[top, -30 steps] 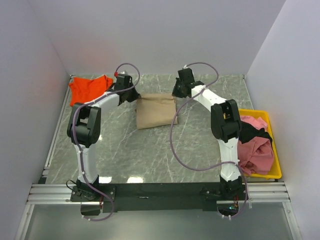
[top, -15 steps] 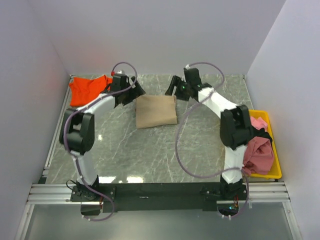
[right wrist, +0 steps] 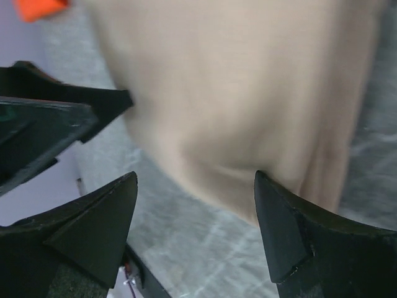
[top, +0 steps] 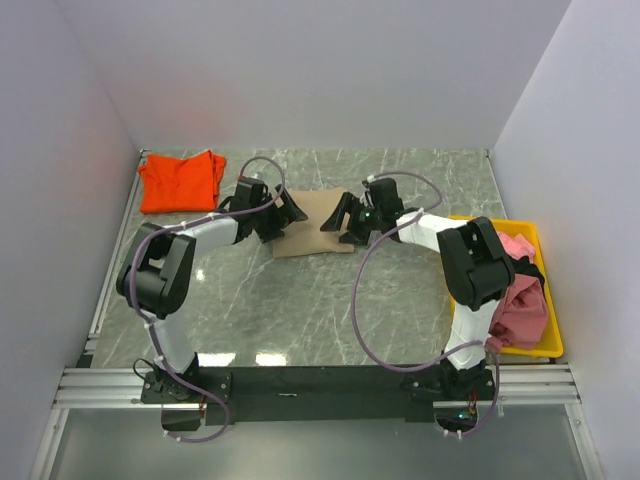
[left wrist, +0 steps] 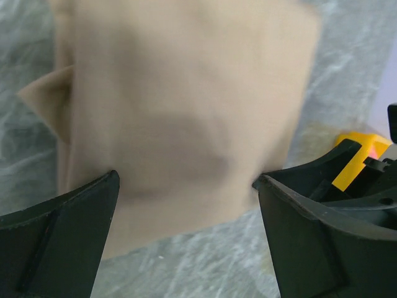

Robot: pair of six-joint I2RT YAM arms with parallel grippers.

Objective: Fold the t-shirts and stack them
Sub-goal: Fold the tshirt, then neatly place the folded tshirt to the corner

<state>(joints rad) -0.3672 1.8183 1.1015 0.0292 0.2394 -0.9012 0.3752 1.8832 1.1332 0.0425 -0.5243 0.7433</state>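
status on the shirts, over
Left gripper open, right gripper open, both over folded tan shirt. Orange shirt apart, far left. Nothing in the way.

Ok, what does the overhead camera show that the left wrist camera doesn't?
Only overhead: the orange-red t-shirt, the pink shirt and dark shirt in the yellow tray. Only left wrist: a cloth corner poking from the fold's side. Both: the folded tan t-shirt on the marble table, the open left gripper over it; a yellow sliver in the wrist view may be that tray.
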